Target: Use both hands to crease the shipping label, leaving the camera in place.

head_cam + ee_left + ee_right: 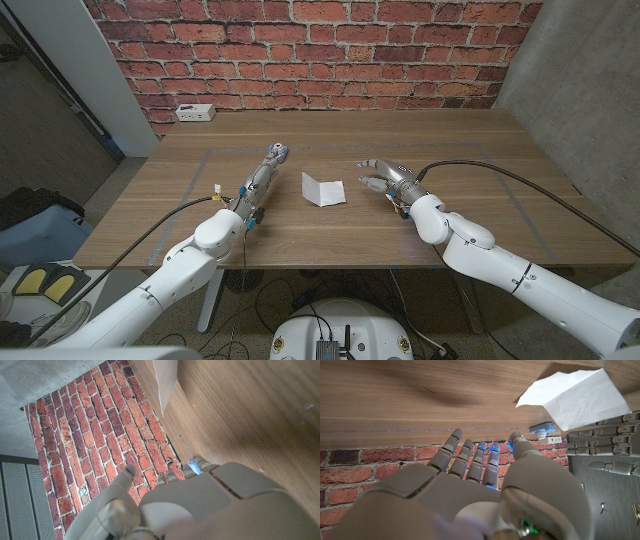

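Observation:
The white shipping label [322, 189] lies on the wooden table [450, 140] between my two hands, partly folded with one flap raised; it also shows in the right wrist view [575, 397] and the left wrist view [165, 380]. My left hand [262, 178] stretches away from me just left of the label with its fingers straight and holds nothing; the right wrist view shows this left hand [605, 442] too. A small grey-blue object [279, 151], perhaps the camera, sits at its fingertips. My right hand [385, 178] is just right of the label, fingers spread toward it, apart from it.
A white socket box [193, 112] stands at the table's far left corner, by the brick wall [320, 50]. Black cables trail from both arms across the table's near part.

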### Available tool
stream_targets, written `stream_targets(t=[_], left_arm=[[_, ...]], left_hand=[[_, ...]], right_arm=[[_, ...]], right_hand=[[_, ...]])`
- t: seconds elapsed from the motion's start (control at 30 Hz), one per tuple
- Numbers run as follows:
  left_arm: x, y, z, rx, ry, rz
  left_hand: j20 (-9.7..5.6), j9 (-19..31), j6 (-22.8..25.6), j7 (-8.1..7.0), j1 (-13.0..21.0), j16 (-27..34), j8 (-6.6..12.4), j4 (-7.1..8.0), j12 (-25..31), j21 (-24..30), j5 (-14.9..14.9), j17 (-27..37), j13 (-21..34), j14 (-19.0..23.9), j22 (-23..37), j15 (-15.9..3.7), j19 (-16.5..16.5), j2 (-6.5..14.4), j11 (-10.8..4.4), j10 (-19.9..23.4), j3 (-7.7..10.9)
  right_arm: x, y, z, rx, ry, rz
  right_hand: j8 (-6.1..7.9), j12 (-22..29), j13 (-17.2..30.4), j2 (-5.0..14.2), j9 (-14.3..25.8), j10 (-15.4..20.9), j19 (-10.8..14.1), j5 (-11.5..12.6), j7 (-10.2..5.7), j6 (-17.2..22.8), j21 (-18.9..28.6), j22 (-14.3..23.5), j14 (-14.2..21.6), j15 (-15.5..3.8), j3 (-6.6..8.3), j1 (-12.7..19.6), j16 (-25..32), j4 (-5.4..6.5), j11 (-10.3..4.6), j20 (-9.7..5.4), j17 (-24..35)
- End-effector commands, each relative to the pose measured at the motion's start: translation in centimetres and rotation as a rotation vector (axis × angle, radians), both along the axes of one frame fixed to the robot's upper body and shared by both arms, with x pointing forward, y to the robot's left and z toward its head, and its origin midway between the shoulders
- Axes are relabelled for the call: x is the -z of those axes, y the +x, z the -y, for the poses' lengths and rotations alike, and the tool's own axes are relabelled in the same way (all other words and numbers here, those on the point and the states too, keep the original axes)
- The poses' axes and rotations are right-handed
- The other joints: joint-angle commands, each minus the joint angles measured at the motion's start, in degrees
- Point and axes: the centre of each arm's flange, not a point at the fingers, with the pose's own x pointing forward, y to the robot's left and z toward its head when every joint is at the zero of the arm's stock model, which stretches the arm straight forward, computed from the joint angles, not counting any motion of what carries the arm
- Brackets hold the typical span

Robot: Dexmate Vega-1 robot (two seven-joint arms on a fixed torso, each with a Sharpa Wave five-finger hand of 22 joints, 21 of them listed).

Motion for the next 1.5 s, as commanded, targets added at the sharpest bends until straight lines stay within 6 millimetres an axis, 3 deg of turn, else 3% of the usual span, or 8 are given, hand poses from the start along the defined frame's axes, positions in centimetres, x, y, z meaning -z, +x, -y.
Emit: stream_targets(t=[0.03,0.27,0.5,0.7,0.8,0.83,0.97,1.5], left_arm=[[0.7,0.2,0.3,0.028,0.012,-0.016],[0.8,0.3,0.8,0.05,0.018,-0.016],[1.0,0.4,1.3,0.063,0.007,-0.011],[0.9,0.2,1.5,0.062,0.008,-0.001],[1.0,0.0,1.6,0.057,0.004,-0.001],[1.1,-0.1,1.6,0.052,0.002,-0.001],[1.3,-0.4,1.7,0.039,-0.014,0.003],[1.7,-1.0,1.7,0.03,-0.036,0.012]], left_hand=[[-0.79,0.32,0.02,0.22,0.44,-0.13,-0.08,-0.22,-0.08,-0.28,-0.24,0.33,0.11,-2.73,0.09,-1.86,0.52,-0.18,0.15,-0.93,-0.1],[-0.89,0.31,0.24,0.38,0.77,-0.07,-0.01,-0.56,-0.01,-0.32,-0.28,0.26,0.11,-2.39,0.06,-1.77,0.95,-0.13,-0.33,-0.58,-0.04],[-0.97,0.31,1.4,0.93,1.48,0.24,0.28,-1.29,0.33,0.24,-0.37,0.19,0.1,-0.86,0.02,-1.43,3.08,-0.05,0.48,0.7,0.11],[-0.48,0.31,2.48,1.38,2.34,0.28,0.41,-2.02,0.62,0.75,-0.47,0.14,0.09,0.31,0.04,-1.11,5.01,0.37,1.72,2.05,0.45],[0.08,0.31,2.94,1.86,3.42,0.32,0.39,-2.64,0.63,0.97,-0.23,0.13,0.07,1.2,0.03,-0.6,6.04,1.42,1.66,2.64,1.2],[0.47,0.31,3.38,2.15,4.63,0.27,0.42,-3.4,0.67,1.06,0.24,0.11,0.05,1.73,0.0,-0.36,6.73,2.17,2.85,3.23,2.04],[0.22,0.27,5.19,2.24,7.29,0.48,0.54,-5.67,1.05,1.67,1.13,0.06,0.02,4.24,-0.05,-0.22,9.51,2.18,3.64,5.71,3.34],[0.63,0.26,6.89,3.5,8.74,0.47,0.57,-7.22,1.21,2.32,1.37,0.01,0.01,6.45,-0.01,0.24,12.13,1.59,3.43,7.72,3.5]], right_arm=[[0.3,0.2,-1.0,-0.007,-0.041,-0.051],[0.3,0.6,-1.8,-0.019,-0.064,-0.063],[0.4,0.9,-2.3,-0.033,-0.088,-0.074],[0.4,0.9,-2.7,-0.048,-0.105,-0.079],[0.5,0.9,-2.9,-0.06,-0.115,-0.084],[0.5,0.9,-3.0,-0.063,-0.12,-0.087],[0.7,0.9,-3.3,-0.077,-0.135,-0.095],[1.1,0.6,-4.1,-0.094,-0.178,-0.107]], right_hand=[[-0.44,-0.33,0.25,0.41,0.12,-0.92,-0.16,-0.21,0.22,-1.18,-0.13,0.23,-1.04,-1.99,-0.48,-0.94,-0.31,0.68,0.22,-0.17,0.37],[-0.5,-0.44,0.27,0.43,0.13,-1.32,-0.48,-0.25,0.24,-1.4,-0.29,0.24,-1.65,-2.09,-0.74,-1.24,-0.51,0.9,0.1,-0.25,0.41],[-0.43,-0.45,0.27,0.45,0.13,-1.52,-0.71,-0.22,-0.01,-1.34,-0.41,0.24,-1.97,-2.08,-0.83,-1.17,-0.63,0.83,-1.05,-0.53,0.37],[-0.37,-0.42,0.27,0.4,0.13,-1.51,-0.73,-0.2,-0.08,-1.21,-0.44,0.24,-2.09,-2.08,-0.85,-1.05,-0.69,0.71,-1.03,-0.56,0.32],[-0.37,-0.42,0.27,0.28,0.13,-1.54,-0.86,-0.21,-0.13,-1.24,-0.5,0.24,-2.28,-2.12,-0.92,-1.0,-0.77,0.62,-0.97,-0.58,0.29],[-0.37,-0.41,0.27,0.26,0.13,-1.54,-0.92,-0.22,-0.13,-1.24,-0.52,0.24,-2.32,-2.16,-0.94,-0.99,-0.79,0.6,-1.01,-0.57,0.28],[-0.43,-0.43,0.27,-0.01,0.12,-1.62,-1.01,-0.26,-0.15,-1.42,-0.57,0.24,-2.54,-2.16,-1.1,-0.99,-0.88,0.48,-1.1,-0.54,0.22],[-0.42,-0.45,0.26,-0.51,0.11,-1.8,-1.47,-0.38,-0.43,-1.49,-0.75,0.23,-3.23,-2.46,-1.45,-0.75,-1.15,0.0,-1.39,-0.8,0.07]])
